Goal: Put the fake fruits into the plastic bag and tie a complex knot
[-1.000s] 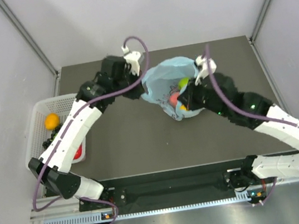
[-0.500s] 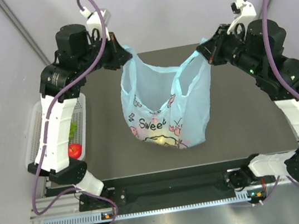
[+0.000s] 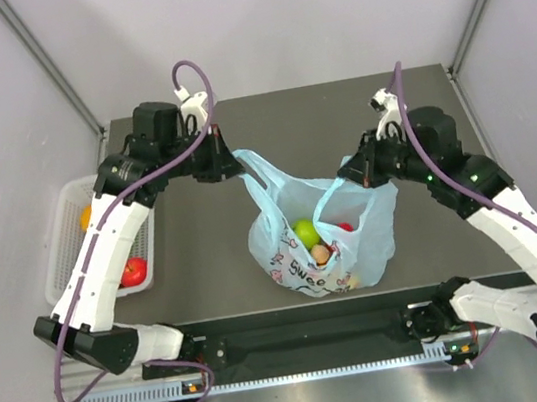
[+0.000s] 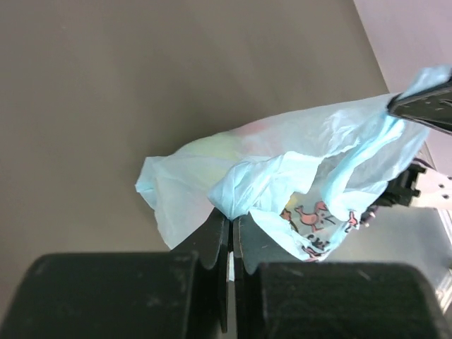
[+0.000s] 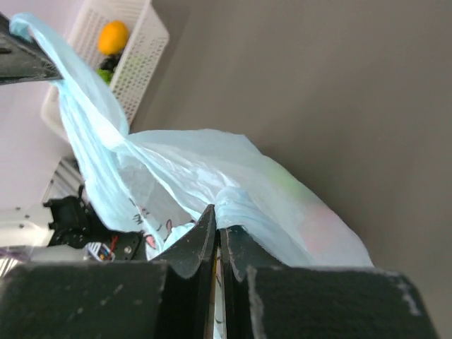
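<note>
The light-blue plastic bag [image 3: 304, 266] stands open near the table's front middle. Inside it show fake fruits: a green apple [image 3: 306, 233], a red one [image 3: 345, 227] and a pinkish one [image 3: 321, 253]. My left gripper [image 3: 234, 167] is shut on the bag's left handle [image 4: 244, 191], with its jaws pinched together on the plastic. My right gripper [image 3: 354, 176] is shut on the right handle [image 5: 244, 208]. The two handles are held apart above the bag, and no knot shows.
A white mesh basket [image 3: 62, 254] sits at the table's left edge with a red apple [image 3: 135, 272] and an orange [image 5: 113, 37] in it. The left arm reaches over the basket. Grey walls close in the left, back and right sides.
Both arms have gone up and come down again with the handles still gripped. The bag, stretched tall half a second ago, now sags lower with its mouth open and fruits showing.
</note>
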Available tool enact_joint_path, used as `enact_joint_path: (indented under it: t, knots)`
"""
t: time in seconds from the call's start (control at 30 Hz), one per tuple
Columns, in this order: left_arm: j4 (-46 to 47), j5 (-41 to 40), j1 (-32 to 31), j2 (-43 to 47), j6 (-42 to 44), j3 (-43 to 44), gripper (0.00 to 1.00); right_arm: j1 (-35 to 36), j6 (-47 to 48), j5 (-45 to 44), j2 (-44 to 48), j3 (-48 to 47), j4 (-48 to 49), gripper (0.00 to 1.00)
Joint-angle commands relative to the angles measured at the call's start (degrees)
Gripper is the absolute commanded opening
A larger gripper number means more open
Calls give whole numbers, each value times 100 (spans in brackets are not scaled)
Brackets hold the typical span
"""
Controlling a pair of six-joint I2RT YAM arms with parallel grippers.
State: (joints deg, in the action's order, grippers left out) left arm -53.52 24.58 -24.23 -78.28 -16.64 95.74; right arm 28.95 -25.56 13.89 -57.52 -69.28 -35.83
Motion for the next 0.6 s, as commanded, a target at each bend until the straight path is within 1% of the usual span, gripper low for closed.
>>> enact_joint_path:
  t: [0.0, 0.13, 0.3, 0.4, 0.5, 0.53, 0.57]
  knots:
    - [667, 521, 32, 419, -58, -47, 0, -65, 113, 711, 346, -16, 937, 0]
    - [685, 601, 32, 401, -128, 119, 0, -74, 43, 1027, 469, -226, 1271, 0]
    - [711, 689, 32, 156, -322, 725, 0, -74, 16, 1055, 181, -884, 1202, 0]
    - [615, 198, 67, -64, -313, 1182, 0, -74, 104, 1020, -22, -1087, 1254, 0]
    - [553, 205, 330, -459, -296, 1771, 0, -74, 165, 1002, -321, -1412, 1307, 0]
    - [501, 249, 453, -591, -278, 2146, 0, -74, 157, 993, -461, -1587, 1298, 0]
    - [457, 293, 463, -818, -243, 2315, 0, -74, 148, 993, -514, -1641, 1316, 0]
